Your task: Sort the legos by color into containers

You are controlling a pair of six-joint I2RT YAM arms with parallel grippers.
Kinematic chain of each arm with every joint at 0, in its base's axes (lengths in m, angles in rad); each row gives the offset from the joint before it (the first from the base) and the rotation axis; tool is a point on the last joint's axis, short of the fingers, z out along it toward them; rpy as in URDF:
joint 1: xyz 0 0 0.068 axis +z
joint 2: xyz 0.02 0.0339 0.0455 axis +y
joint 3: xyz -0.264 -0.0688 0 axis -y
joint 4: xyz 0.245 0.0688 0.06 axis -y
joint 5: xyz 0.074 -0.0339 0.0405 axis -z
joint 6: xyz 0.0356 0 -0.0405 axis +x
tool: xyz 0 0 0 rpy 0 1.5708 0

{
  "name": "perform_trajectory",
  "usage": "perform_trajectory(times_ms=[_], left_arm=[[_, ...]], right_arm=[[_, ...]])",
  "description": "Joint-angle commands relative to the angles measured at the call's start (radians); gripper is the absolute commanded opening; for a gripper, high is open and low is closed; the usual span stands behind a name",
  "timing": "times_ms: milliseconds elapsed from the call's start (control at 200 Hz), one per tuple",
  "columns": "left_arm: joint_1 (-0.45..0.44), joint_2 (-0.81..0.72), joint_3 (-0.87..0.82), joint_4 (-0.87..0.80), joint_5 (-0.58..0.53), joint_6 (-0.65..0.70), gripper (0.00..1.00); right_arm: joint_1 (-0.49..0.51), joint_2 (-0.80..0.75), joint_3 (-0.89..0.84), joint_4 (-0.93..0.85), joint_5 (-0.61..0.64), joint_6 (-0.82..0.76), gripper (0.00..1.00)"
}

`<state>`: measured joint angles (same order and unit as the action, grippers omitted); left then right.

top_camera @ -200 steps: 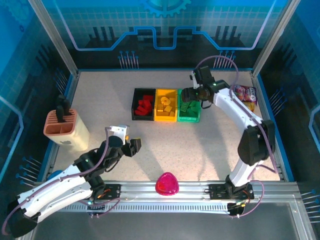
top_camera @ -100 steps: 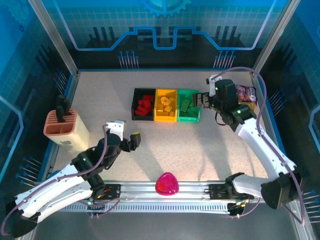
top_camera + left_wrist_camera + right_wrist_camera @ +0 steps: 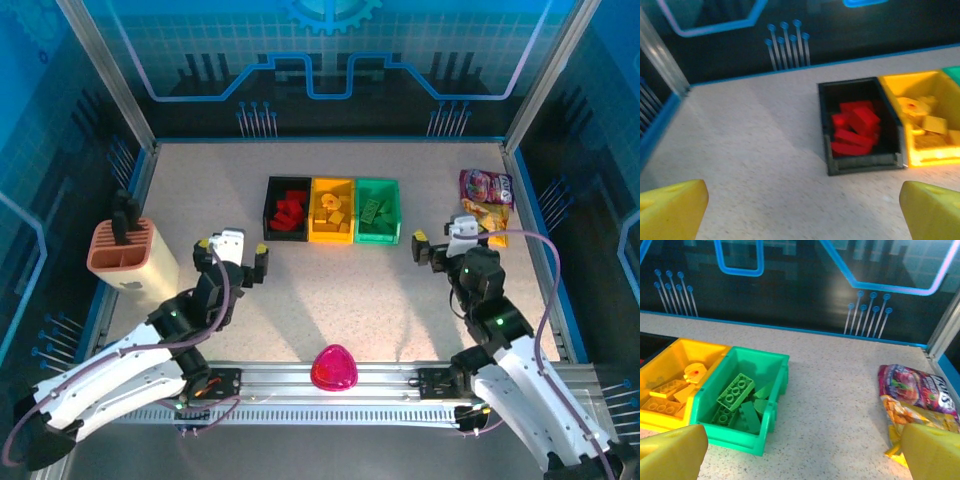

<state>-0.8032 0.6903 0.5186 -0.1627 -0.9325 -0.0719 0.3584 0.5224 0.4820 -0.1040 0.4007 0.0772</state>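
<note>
Three containers stand side by side at the table's middle back: a black bin (image 3: 268,210) with red legos (image 3: 291,210), a yellow bin (image 3: 332,181) with yellow legos (image 3: 331,211), and a green bin (image 3: 398,212) with green legos (image 3: 372,208). My left gripper (image 3: 232,250) hangs open and empty in front of the black bin (image 3: 860,163), looking at its red legos (image 3: 855,127). My right gripper (image 3: 445,245) hangs open and empty to the right of the green bin (image 3: 735,440), whose green legos (image 3: 735,392) lie piled inside. No lego lies loose on the table.
Snack packets (image 3: 485,200) lie by the right wall, close to my right gripper, and show again as packets (image 3: 917,390). A tan holder (image 3: 125,255) with black tools stands at the left. A pink rounded object (image 3: 333,367) rests on the front rail.
My right arm has pulled back from over the green bin to the near right. My left gripper has turned toward the bins. Both jaws have spread wider.
</note>
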Motion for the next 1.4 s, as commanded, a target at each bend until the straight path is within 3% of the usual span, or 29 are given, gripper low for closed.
perform_trajectory(times_ms=[0, 155, 415, 680, 876, 971, 1101, 1396], left_arm=[[0.006, 0.036, -0.096, 0.215, -0.188, 0.206, 0.99], [0.076, 0.035, -0.207, 0.327, -0.177, 0.219, 0.99], [0.148, -0.061, -0.359, 0.324, -0.126, 0.097, 0.99], [0.154, -0.248, -0.378, 0.184, -0.163, 0.051, 0.99], [0.157, -0.399, -0.436, 0.241, -0.202, 0.108, 0.99], [0.169, -0.449, -0.462, 0.274, -0.177, 0.142, 0.99], [0.209, -0.433, -0.469, 0.308, -0.134, 0.145, 0.99], [0.314, -0.270, -0.531, 0.629, 0.008, 0.208, 0.99]], right_arm=[[-0.007, -0.086, -0.053, -0.038, 0.117, 0.060, 1.00], [0.003, -0.227, -0.184, -0.069, 0.176, 0.039, 1.00], [0.088, -0.353, -0.353, -0.062, 0.236, 0.008, 1.00], [0.104, -0.250, -0.368, 0.068, 0.355, 0.008, 1.00], [0.105, -0.262, -0.500, 0.423, 0.429, -0.082, 1.00], [0.084, -0.263, -0.505, 0.426, 0.419, -0.064, 1.00], [0.068, -0.218, -0.505, 0.467, 0.375, -0.064, 1.00], [0.002, -0.019, -0.505, 0.651, 0.331, -0.039, 1.00]])
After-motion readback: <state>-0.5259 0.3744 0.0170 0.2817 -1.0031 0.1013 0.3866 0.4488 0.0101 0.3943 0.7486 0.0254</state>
